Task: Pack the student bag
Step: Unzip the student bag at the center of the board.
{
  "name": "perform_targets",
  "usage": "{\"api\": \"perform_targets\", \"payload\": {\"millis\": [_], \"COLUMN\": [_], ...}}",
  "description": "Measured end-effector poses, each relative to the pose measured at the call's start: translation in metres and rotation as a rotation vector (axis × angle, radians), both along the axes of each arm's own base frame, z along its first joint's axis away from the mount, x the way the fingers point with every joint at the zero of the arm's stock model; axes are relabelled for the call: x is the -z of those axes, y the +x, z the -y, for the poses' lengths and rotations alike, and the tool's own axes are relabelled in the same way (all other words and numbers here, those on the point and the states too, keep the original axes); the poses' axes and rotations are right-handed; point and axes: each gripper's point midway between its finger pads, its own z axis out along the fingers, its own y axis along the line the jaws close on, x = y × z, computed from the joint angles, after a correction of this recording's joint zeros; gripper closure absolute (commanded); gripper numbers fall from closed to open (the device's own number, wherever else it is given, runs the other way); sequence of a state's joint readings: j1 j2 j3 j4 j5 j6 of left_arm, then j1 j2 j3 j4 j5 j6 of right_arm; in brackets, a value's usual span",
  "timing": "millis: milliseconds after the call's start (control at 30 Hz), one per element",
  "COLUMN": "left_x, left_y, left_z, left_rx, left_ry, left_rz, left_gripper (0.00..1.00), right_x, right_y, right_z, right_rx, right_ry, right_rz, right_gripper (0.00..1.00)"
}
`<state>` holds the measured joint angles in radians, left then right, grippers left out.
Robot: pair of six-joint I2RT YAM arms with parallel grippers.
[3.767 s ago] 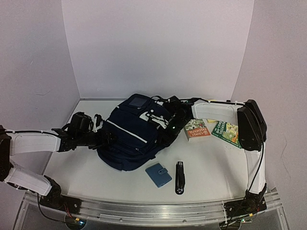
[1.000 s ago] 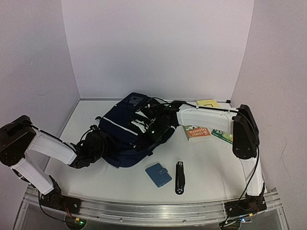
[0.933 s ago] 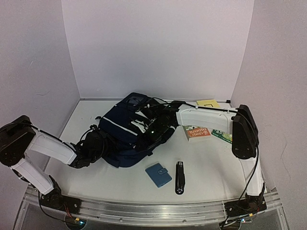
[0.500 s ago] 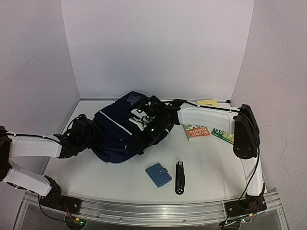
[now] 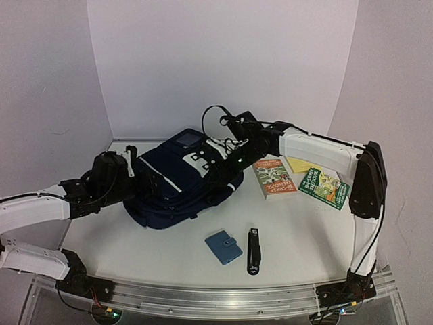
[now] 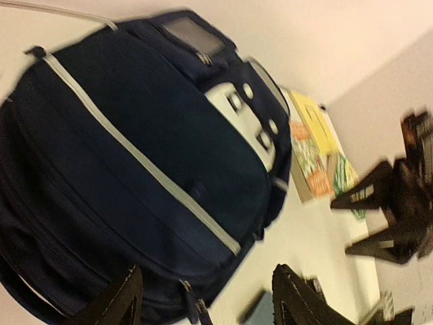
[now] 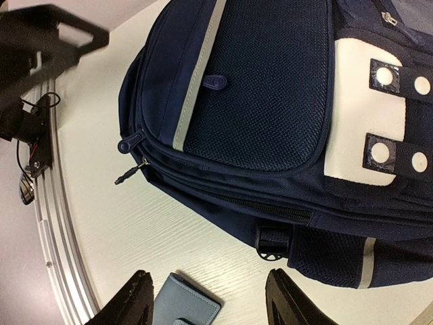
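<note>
The student bag (image 5: 177,184) is a dark navy backpack with thin pale stripes and white patches, lying flat at the table's middle left. It fills the left wrist view (image 6: 135,156) and the right wrist view (image 7: 270,88), and its zips look closed. My left gripper (image 5: 139,169) hovers at the bag's left side, open, with only the bag's lower edge below its jaws (image 6: 210,301). My right gripper (image 5: 223,172) hangs above the bag's right side, also open and empty (image 7: 213,301). Neither gripper touches the bag.
A light-blue wallet (image 5: 223,246) and a black stapler-like tool (image 5: 253,250) lie near the front. Two books (image 5: 274,178) (image 5: 323,187) and a yellow pad (image 5: 301,164) lie right of the bag. White walls close in the back and sides.
Both grippers were shut at the bag a second ago and have opened. Both arms have lifted away from it, and the bag has ended up a little further back and left.
</note>
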<state>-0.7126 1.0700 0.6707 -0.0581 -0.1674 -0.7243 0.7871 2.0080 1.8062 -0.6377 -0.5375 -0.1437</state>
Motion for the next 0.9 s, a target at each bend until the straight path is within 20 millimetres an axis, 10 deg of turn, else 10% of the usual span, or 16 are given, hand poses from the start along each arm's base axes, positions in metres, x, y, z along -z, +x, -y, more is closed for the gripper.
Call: {"api": "perform_targets", "payload": {"millis": [300, 900], "left_x": [0.053, 0.089], "left_y": [-0.076, -0.059], "left_z": [0.066, 0.066], "left_rx": [0.278, 0.059], "left_ry": [0.201, 0.532], "left_rz": [-0.188, -0.335], "left_gripper": [0.39, 0.51], "right_x": [0.029, 0.042], "right_y": [0.007, 0.013], "right_z": [-0.012, -0.013], "right_rx": [-0.028, -0.017], "right_ry": [-0.049, -0.075], "right_rz": [0.021, 0.021], "right_gripper": [0.46, 0.46]}}
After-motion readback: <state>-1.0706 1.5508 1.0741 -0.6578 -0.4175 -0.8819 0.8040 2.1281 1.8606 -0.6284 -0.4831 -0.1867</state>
